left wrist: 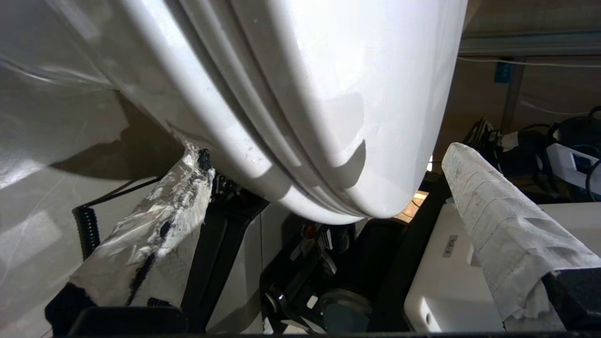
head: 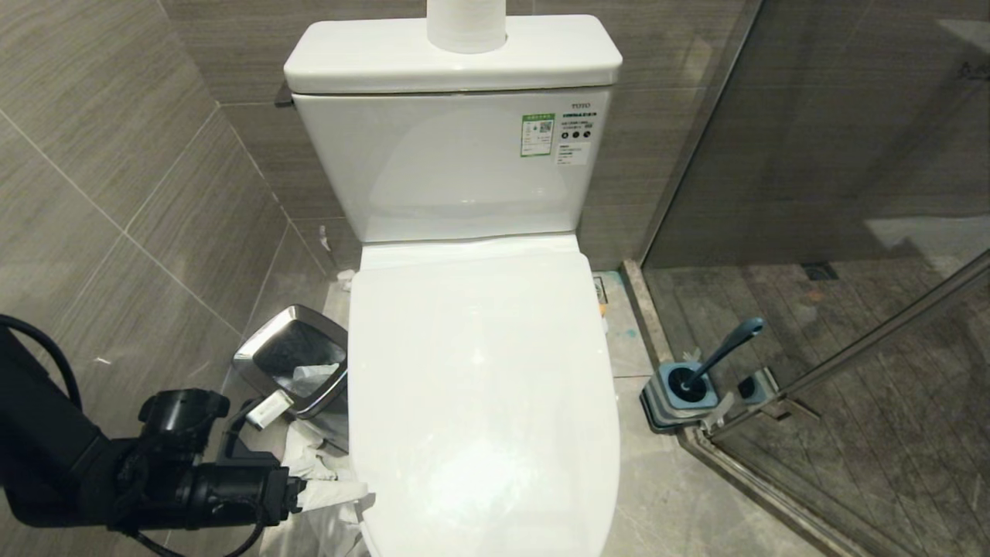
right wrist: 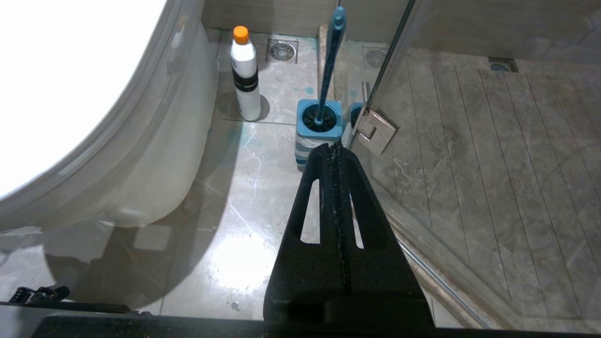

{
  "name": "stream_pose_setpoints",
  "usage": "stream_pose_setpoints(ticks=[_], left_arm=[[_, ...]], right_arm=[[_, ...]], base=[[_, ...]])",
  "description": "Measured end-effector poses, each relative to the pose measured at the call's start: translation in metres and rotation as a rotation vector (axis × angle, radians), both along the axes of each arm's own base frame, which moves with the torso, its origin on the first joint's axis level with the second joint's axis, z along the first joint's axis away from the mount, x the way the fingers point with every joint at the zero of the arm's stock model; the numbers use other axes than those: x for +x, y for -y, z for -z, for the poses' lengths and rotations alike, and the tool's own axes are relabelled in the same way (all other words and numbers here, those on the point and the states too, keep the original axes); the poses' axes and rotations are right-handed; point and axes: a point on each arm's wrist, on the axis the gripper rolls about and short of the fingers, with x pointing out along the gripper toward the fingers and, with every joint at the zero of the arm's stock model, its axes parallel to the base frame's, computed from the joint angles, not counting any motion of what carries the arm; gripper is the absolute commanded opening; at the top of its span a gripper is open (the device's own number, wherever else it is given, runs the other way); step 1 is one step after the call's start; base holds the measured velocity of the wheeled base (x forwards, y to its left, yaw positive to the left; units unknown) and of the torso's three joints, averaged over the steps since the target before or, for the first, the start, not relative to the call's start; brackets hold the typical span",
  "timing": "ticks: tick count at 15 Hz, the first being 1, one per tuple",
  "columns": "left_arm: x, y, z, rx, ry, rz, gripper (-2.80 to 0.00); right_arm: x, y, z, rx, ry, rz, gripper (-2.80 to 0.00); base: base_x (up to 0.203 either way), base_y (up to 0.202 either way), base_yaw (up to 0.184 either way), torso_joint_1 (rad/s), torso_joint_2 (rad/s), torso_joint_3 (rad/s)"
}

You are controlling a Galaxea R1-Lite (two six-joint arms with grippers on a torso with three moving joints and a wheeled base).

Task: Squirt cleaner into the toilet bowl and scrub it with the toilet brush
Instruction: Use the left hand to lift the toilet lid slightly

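Bathroom: closed toilet bowl (head: 479, 402), splayed left tool (left wrist: 324, 197)

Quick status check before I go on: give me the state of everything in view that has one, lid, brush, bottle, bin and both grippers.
White hinged toilet lid: closed over the bowl.
Dark teal-blue toilet brush: standing in its square light-blue holder, untouched.
White bottle with orange cap: upright on the floor, capped.
Square steel waste bin: open, paper inside.
Left gripper: open, fingers either side of the lid's front edge.
Right gripper: shut, empty, pointing towards the brush holder.
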Motion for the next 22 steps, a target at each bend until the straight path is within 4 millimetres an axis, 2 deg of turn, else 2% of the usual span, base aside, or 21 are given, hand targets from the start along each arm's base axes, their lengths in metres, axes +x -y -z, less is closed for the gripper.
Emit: stream_pose_setpoints(ticks=[9,22], left_arm=[[0.001,0.002,-0.007,-0.026,-0.034,-0.021,0.00],[-0.005,0.011,-0.007,-0.029,-0.087,0.007,0.00]], right_arm=[[0.000,0.000,0.000,0.000,0.000,0.000,-2.80],[0.000,0.000,0.000,0.000,0.000,0.000,-2.80]], base=[[0.000,0.000,0.000,0.000,0.00,0.000],[0.000,0.000,0.000,0.000,0.00,0.000]])
